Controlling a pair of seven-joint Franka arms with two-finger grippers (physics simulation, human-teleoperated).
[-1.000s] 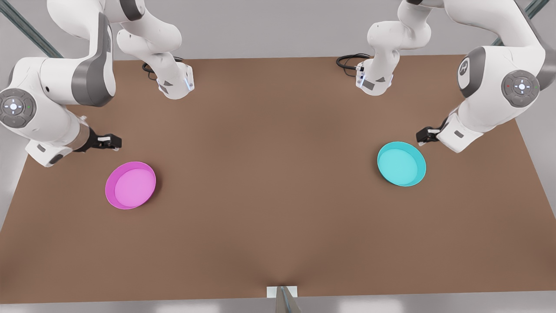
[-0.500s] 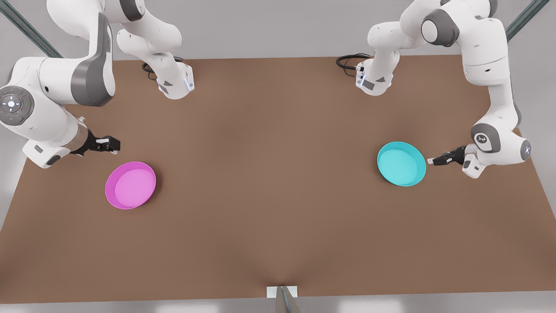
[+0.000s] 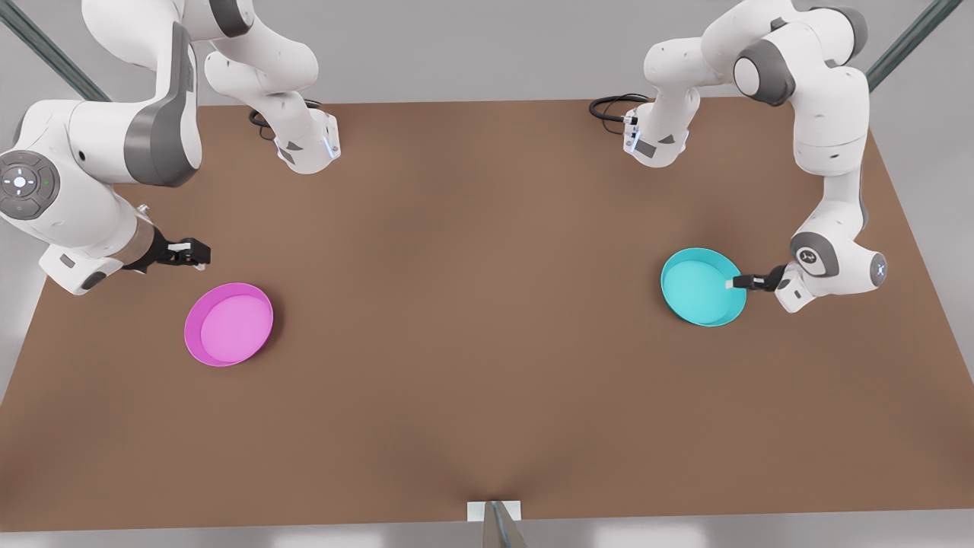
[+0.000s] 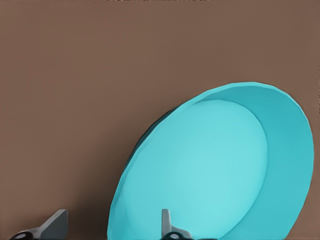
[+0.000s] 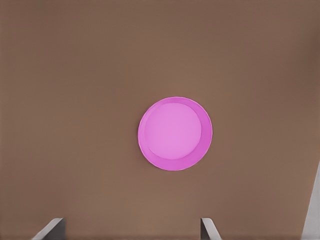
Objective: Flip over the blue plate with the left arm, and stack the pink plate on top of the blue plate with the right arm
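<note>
So you've got the left gripper (image 3: 735, 284) parked right at the rim of the blue plate (image 3: 701, 288), over on the front view's right. In the left wrist view its fingers (image 4: 167, 226) are spread apart, one over the inside of the dish and the other outside the wall over the table (image 3: 472, 304), so they straddle the rim without closing on it and hold nothing. That makes sense to me: coming in low and sideways at the edge looks like the setup for pinching the rim and rolling the plate over. It's sitting open side up, flat on the table, so the flip isn't done. The right gripper (image 3: 190, 251) hangs above the table near the pink plate (image 3: 228, 324) on the front view's left, clear of it. In the right wrist view the fingers (image 5: 209, 228) stand wide apart and empty, with the pink plate well below. My guess is that arm is just waiting, since the pink one can't be stacked until the blue one is upside down. No brands, labels or writing I can read on either plate or the table.
</note>
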